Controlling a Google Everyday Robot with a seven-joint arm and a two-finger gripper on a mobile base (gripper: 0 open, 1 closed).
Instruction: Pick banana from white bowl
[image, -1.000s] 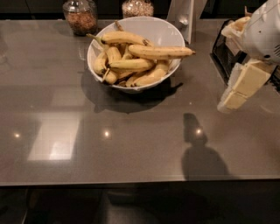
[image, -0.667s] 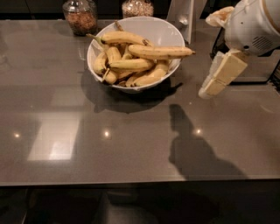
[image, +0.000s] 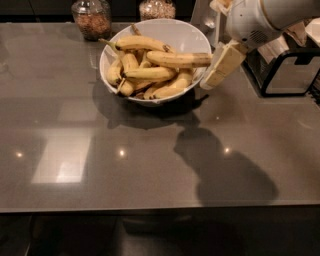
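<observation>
Behind the white bowl (image: 186, 36), on its left, you see a glass jar (image: 91, 18) with brown contents; a second jar (image: 157, 9) stands behind its middle. The bowl sits on the grey table (image: 100, 165), full of bananas. The banana (image: 177, 59), the long straight one, lies on top, its end reaching the bowl's right rim. Just right of the bowl hangs the gripper (image: 222, 65), beside that end; it is wide open.

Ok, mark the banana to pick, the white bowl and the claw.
banana (image: 176, 59): camera view, its middle.
white bowl (image: 186, 36): camera view, bare inner wall.
claw (image: 210, 81): camera view, tip, beside bowl's right rim.
</observation>
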